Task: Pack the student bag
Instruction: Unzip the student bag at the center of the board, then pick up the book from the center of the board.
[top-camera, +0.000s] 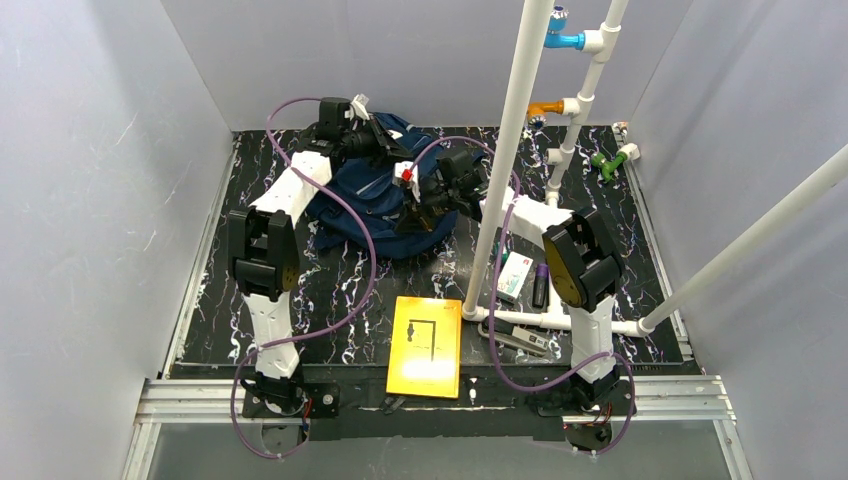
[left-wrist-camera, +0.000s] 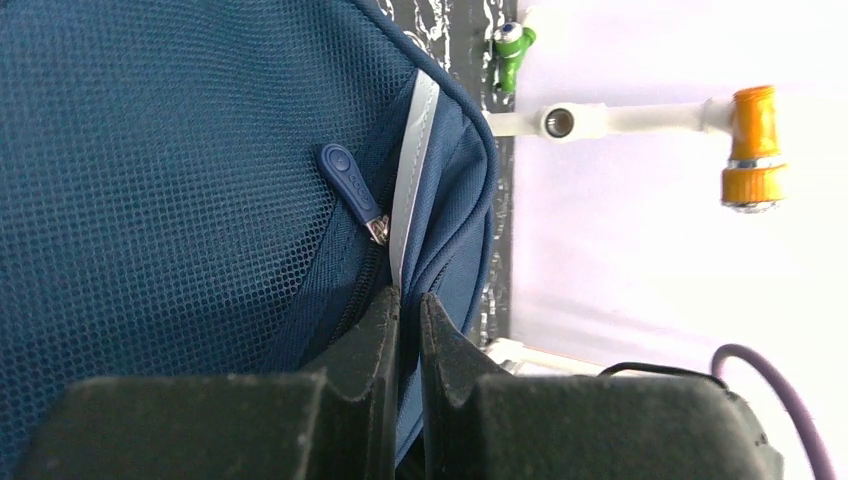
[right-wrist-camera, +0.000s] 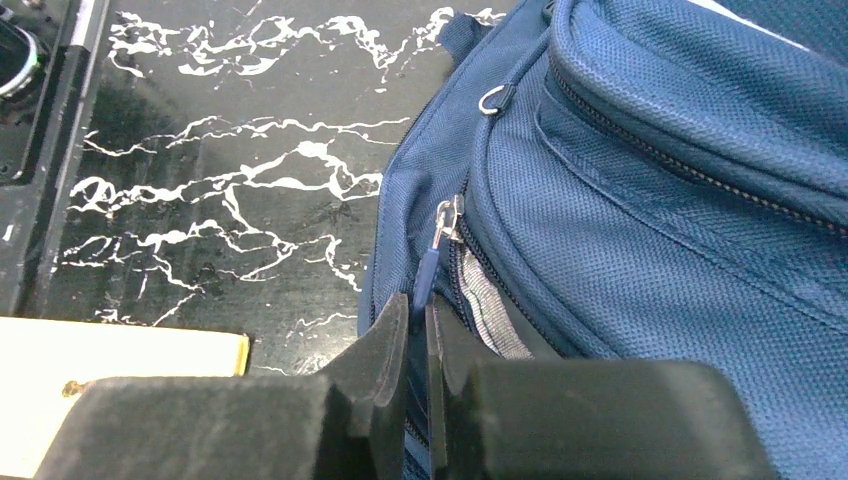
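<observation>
My left tool (left-wrist-camera: 408, 312) pinches the large navy fabric backpack (top-camera: 385, 225) at its grey reflective stripe (left-wrist-camera: 415, 165); my right tool (right-wrist-camera: 418, 322) is clamped on its blue zipper pull (right-wrist-camera: 428, 275).

Side by side, the left arm (top-camera: 268, 255) and right arm (top-camera: 580, 270) wear white shells with bulky black joint housings. A purple cable (top-camera: 371, 260) loops along each. The left hand (left-wrist-camera: 408, 300) and right hand (right-wrist-camera: 417, 305) have matte black, wedge-tipped fingers (left-wrist-camera: 375, 330).
</observation>
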